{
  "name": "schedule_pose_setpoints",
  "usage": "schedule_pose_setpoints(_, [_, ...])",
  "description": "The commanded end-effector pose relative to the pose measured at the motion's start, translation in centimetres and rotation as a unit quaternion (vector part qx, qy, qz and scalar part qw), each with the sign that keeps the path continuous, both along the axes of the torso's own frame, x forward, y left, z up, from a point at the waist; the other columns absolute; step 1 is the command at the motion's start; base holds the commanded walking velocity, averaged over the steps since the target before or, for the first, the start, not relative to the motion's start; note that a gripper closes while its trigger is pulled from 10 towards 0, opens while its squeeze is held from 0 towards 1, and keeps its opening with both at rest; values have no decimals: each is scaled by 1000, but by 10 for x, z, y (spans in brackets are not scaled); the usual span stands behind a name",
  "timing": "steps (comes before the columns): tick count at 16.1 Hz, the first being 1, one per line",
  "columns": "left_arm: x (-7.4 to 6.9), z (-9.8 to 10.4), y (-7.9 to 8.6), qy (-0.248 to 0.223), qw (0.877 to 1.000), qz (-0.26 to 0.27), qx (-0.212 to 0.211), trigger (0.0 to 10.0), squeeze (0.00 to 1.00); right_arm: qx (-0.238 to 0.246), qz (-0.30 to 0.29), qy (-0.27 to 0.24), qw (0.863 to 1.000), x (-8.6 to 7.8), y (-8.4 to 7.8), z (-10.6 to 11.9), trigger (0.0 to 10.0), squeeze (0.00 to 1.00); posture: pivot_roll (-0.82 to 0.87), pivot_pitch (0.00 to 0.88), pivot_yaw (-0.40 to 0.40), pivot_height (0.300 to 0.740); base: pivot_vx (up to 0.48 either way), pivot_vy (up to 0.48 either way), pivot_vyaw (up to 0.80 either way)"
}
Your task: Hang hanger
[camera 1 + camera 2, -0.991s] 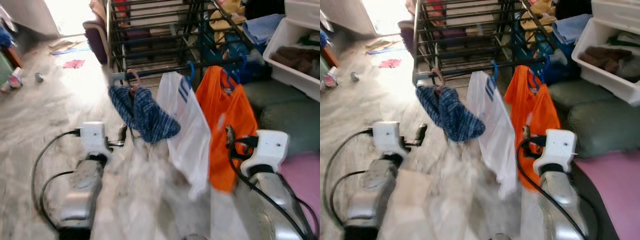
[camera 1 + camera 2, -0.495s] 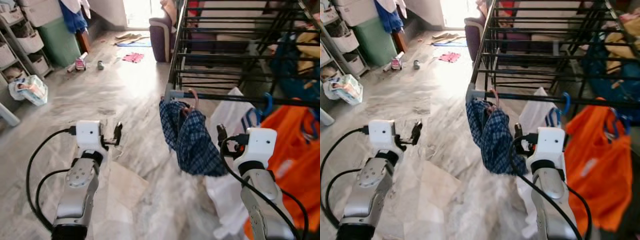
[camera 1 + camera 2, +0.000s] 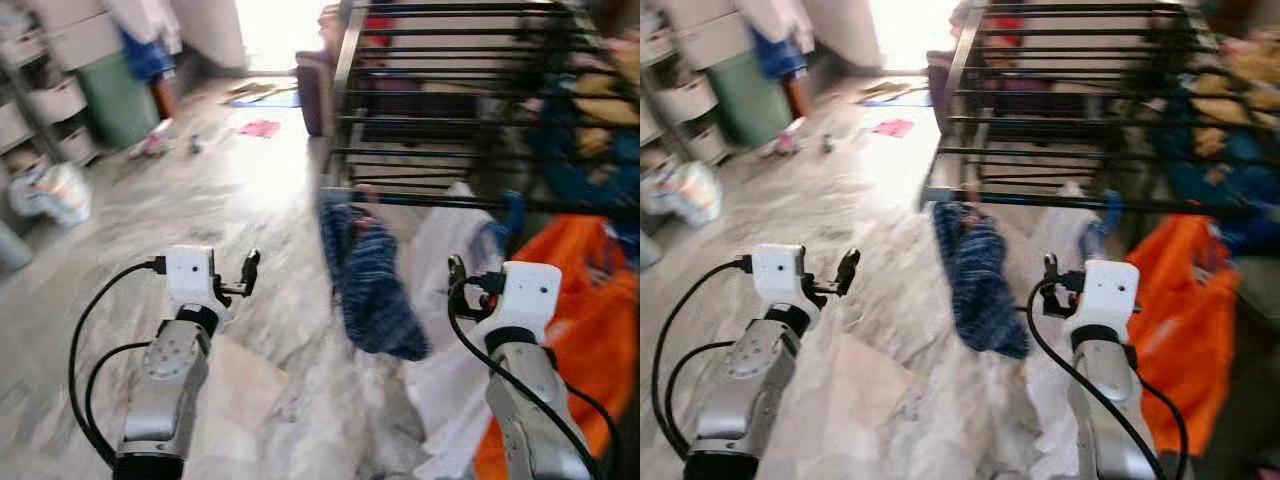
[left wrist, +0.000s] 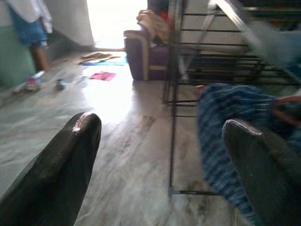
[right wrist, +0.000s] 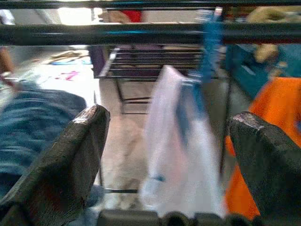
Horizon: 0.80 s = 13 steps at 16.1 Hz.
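A blue checked garment (image 3: 365,275) hangs from a pinkish hanger (image 3: 366,194) on the front bar (image 3: 430,201) of a black drying rack (image 3: 450,100). Beside it on the same bar hang a white garment (image 3: 450,250) on a blue hanger (image 3: 514,210) and an orange garment (image 3: 575,290). My left gripper (image 3: 250,270) is open and empty over the floor, left of the checked garment. My right gripper (image 3: 457,275) is open and empty in front of the white garment. In the right wrist view the open fingers (image 5: 75,155) frame the white garment (image 5: 181,155) and the bar (image 5: 141,34).
Storage shelves (image 3: 45,100), a green bin (image 3: 120,95) and a plastic bag (image 3: 62,192) line the left side. A purple chair (image 3: 312,85) stands by the rack's far corner. A pink cloth (image 3: 260,128) and small items lie on the marble floor (image 3: 200,200).
The whole picture has swung and is blurred, so the camera moved. Both arms keep the same raised pose, with both grippers open and empty throughout.
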State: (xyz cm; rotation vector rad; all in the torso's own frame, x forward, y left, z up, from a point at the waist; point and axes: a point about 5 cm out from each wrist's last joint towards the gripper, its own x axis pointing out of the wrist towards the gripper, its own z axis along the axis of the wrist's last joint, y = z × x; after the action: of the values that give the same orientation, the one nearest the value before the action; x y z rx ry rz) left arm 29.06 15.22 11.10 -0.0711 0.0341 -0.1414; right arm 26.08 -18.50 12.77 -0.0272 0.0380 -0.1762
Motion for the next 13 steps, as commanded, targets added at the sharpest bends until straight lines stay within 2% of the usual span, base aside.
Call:
schedule_pose_setpoints(1, [2, 5, -5, -6, 1000, -12, -2, 10000, 0, -12, -13, 4, 1000, -1, -6, 0, 10000, 0, -82, 57, 58, 740, 0, 0, -475])
schedule_pose_setpoints(3, [3, 5, -6, -6, 1000, -16, -2, 10000, 0, -21, -28, 19, 999, -1, -10, -4, 10000, 0, -82, 58, 57, 740, 0, 0, 0])
schedule_pose_setpoints(9, [3, 5, -3, -3, 1000, -9, -14, 10000, 0, 2, 1, 62, 998, -2, -3, -20, 10000, 0, -81, 66, 57, 740, 0, 0, 0])
schedule_pose_setpoints(11, [5, 5, -2, 0, 1000, -10, -12, 10000, 0, -4, -5, 94, 996, -2, -6, -30, 10000, 0, -81, 68, 57, 740, 0, 0, 0])
schedule_pose_setpoints(13, [6, 5, -2, 2, 1000, -10, -9, 10000, 0, -5, -5, 104, 995, 1, -7, -33, 10000, 0, -81, 75, 59, 740, 0, 0, 0])
